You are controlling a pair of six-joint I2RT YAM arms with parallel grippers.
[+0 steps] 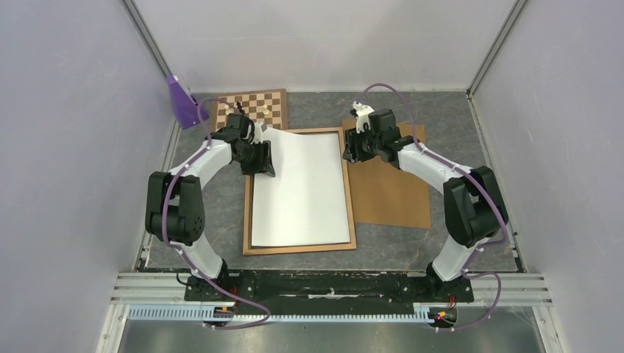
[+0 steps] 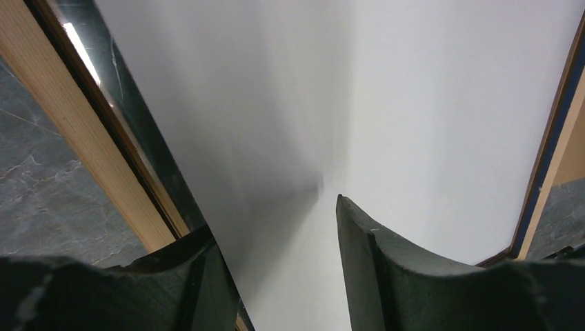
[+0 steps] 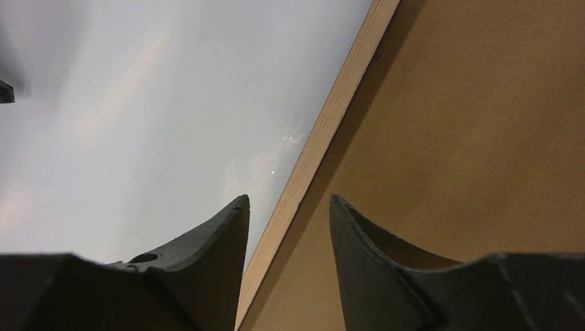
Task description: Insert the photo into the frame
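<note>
Black fingers of the left gripper (image 2: 276, 221) fill the foot of its wrist view, standing apart with nothing pinched. One hangs over the left rail of the thin rectangular light-brown wooden frame (image 2: 86, 141), the other over white paper. That paper is the large rectangular photo (image 1: 302, 191), plain white back up, lying inside the frame at the middle of the grey stone-patterned tabletop (image 1: 224, 217). A dark glossy strip shows between the photo's left edge and the rail. The photo's far left corner seems to ride over the frame's corner. The right gripper (image 3: 288, 200), fingers also apart, straddles the frame's right rail near its far corner without clamping it. One finger is above the photo, the other above the flat plain brown backing board (image 1: 390, 195) just right of the frame. A small wooden chessboard (image 1: 250, 109) sits by the tabletop's far edge.
</note>
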